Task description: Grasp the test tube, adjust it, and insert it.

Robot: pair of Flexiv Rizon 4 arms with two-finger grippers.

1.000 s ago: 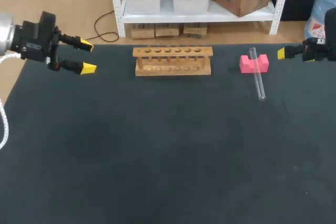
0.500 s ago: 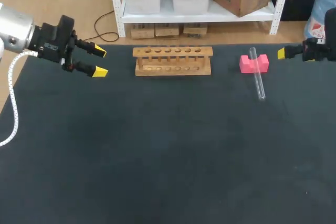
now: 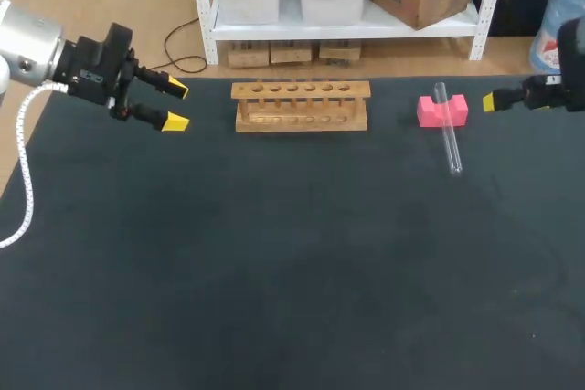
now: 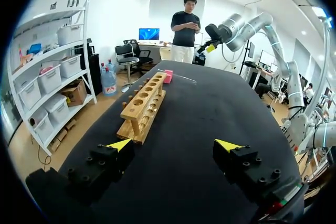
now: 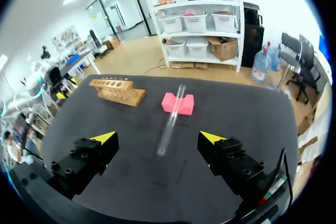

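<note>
Here the test tube (image 3: 450, 139) lies on the right part of the dark surface (image 3: 292, 253). Its far end is propped across the notch of a pink block (image 3: 428, 112) and its near end is down on the surface. A wooden rack (image 3: 301, 106) stands upright near the far edge, well to the left of the block, with its row of holes facing up.

The right hand (image 5: 158, 137) has its fingers spread wide and holds nothing. From its wrist view the tube lies ahead of it, roughly in line with the gap between the fingers and apart from both. In the head view this arm comes in at the right edge, with one yellow tip showing near the block.

The left hand (image 3: 175, 106) hangs at the far left of the surface, pointing toward the rack's left end but apart from it. Its fingers are wide open and hold nothing.
</note>
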